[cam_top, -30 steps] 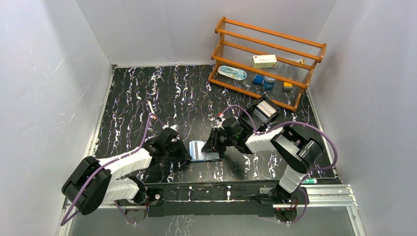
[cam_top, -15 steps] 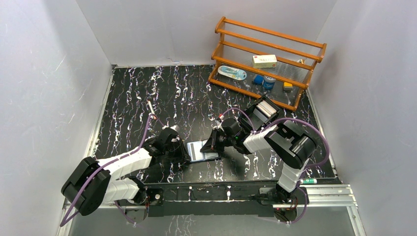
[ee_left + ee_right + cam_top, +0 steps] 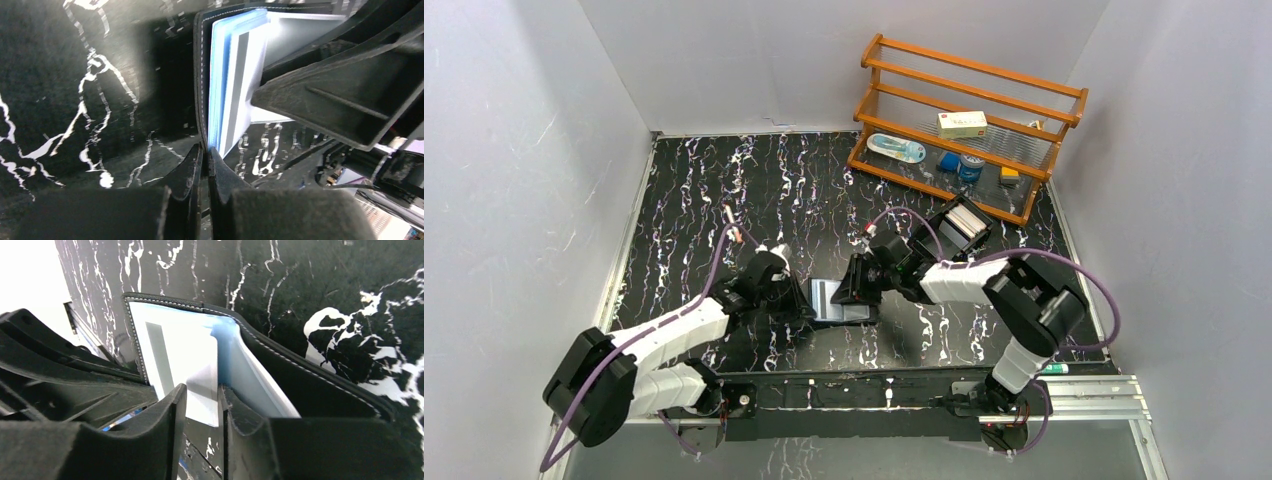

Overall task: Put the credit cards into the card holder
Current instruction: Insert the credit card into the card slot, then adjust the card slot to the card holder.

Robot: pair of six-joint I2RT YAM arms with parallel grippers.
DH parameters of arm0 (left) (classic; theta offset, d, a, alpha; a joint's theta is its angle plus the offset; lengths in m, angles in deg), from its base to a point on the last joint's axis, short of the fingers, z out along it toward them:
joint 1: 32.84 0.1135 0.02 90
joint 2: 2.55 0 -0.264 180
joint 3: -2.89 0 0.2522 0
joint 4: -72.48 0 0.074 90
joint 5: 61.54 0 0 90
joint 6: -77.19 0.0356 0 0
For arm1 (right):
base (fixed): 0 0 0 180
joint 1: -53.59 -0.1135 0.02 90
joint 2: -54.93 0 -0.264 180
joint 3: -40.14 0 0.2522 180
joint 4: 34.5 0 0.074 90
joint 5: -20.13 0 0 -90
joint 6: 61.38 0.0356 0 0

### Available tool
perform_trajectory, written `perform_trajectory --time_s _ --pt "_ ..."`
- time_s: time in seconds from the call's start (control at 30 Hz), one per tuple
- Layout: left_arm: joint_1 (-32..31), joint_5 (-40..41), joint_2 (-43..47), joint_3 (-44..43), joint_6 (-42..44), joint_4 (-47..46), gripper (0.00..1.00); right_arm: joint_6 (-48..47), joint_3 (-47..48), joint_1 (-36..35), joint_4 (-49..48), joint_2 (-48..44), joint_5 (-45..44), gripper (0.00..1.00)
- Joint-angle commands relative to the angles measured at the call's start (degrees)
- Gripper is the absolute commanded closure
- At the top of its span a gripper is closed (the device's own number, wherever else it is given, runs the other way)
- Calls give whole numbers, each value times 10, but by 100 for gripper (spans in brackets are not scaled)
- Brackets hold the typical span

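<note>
Count, top view: one card holder (image 3: 836, 300), open, at the table's 6 o'clock; one white card (image 3: 192, 375) visible in it; one black open-topped box (image 3: 959, 224) at 3 o'clock; one wooden rack (image 3: 969, 125) at 1 o'clock; two grippers.

We see a robot test cell in a lab: plain white panels (image 3: 514, 170) wall in a black marbled tabletop (image 3: 724, 190). A metal rail (image 3: 1084, 395) along the tabletop's near edge carries two cabled arms; a wooden rack (image 3: 969, 125) stands at its far right corner.
</note>
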Motion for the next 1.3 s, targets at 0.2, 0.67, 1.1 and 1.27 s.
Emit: perform_trajectory --time_s 0.2,0.67,1.1,1.27 --pt "-2 -14 30 -114 51 91 100 -81 56 -8 166 -83 -58 56" --pt "-2 -35 -8 -196 94 200 100 -83 42 -8 135 -73 -56 63" --pt "-2 -69 -18 -157 87 127 100 -84 24 -8 106 -31 -52 65" --pt "-2 -52 -34 -148 90 124 94 -83 21 -8 100 -30 -51 65"
